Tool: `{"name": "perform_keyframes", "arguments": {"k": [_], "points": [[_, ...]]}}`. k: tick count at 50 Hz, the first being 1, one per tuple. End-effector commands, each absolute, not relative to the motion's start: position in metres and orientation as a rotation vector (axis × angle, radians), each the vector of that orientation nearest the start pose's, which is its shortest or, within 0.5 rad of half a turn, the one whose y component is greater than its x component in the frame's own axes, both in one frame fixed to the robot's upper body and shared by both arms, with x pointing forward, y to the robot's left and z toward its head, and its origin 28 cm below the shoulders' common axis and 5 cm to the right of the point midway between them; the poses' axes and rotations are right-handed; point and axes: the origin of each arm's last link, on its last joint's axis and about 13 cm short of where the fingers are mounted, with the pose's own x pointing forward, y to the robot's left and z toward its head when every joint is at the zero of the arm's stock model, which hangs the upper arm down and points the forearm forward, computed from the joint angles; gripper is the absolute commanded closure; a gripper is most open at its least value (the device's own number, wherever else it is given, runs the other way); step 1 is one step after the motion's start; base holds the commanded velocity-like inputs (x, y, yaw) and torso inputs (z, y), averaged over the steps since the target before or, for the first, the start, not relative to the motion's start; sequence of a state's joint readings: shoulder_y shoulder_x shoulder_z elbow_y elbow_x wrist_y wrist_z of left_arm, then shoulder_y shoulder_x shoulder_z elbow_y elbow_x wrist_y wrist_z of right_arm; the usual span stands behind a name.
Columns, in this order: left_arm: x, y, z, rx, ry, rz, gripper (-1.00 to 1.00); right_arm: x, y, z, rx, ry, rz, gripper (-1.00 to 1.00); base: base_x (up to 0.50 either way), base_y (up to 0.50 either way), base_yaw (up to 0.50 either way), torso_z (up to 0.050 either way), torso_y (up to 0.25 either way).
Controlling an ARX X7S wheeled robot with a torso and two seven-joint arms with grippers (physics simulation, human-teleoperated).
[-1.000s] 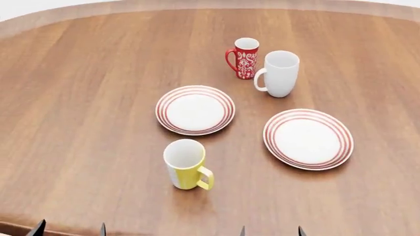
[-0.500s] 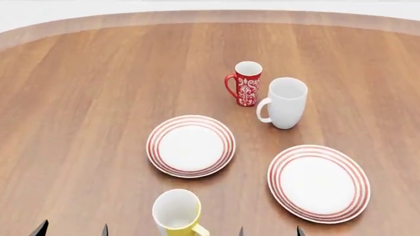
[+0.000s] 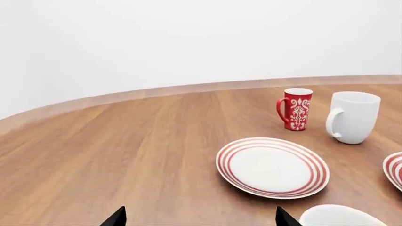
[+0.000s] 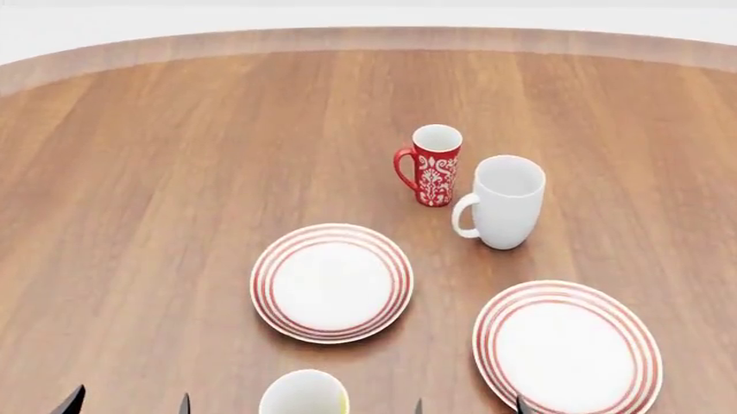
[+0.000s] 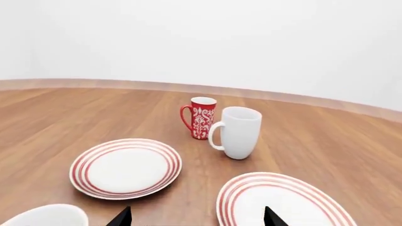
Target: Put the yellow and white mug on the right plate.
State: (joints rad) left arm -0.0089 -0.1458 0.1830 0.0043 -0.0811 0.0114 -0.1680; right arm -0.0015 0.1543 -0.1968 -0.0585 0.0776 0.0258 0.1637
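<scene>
The yellow and white mug [image 4: 304, 396] stands at the bottom edge of the head view, cut off, showing its white inside and a sliver of yellow. Only its white rim shows in the left wrist view [image 3: 339, 216] and the right wrist view [image 5: 47, 216]. The right plate [image 4: 568, 349], white with red rings, lies empty to the mug's right; it also shows in the right wrist view [image 5: 283, 200]. My left gripper [image 4: 127, 404] is open and empty, left of the mug. My right gripper [image 4: 470, 405] is open and empty, between the mug and the right plate.
A second ringed plate [image 4: 331, 282] lies empty just beyond the yellow mug. A slim red patterned mug [image 4: 433, 166] and a taller all-white mug [image 4: 505, 201] stand side by side farther back. The round wooden table [image 4: 138, 190] curves away at the far edge.
The head view has shifted: all the things have slid down the picture and the yellow mug is now cut by its bottom edge. The fingertips keep their place in the view.
</scene>
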Motion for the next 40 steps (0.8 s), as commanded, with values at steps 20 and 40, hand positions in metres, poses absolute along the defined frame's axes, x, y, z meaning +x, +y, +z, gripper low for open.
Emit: {"name": "perform_keyframes", "arguments": {"k": [20,40], "points": [[0.209,0.204,0.013,0.069,-0.007,-0.015,-1.00,0.208,-0.092,0.017,-0.102,-0.003,0.050,-1.00,0.11,0.00,0.00,0.000,0.000],[0.209,0.203,0.012,0.075,0.000,-0.023,-1.00,0.213,-0.124,0.008,-0.224,0.185,0.281,-1.00,0.00,0.00,0.00,0.000,0.000]]}}
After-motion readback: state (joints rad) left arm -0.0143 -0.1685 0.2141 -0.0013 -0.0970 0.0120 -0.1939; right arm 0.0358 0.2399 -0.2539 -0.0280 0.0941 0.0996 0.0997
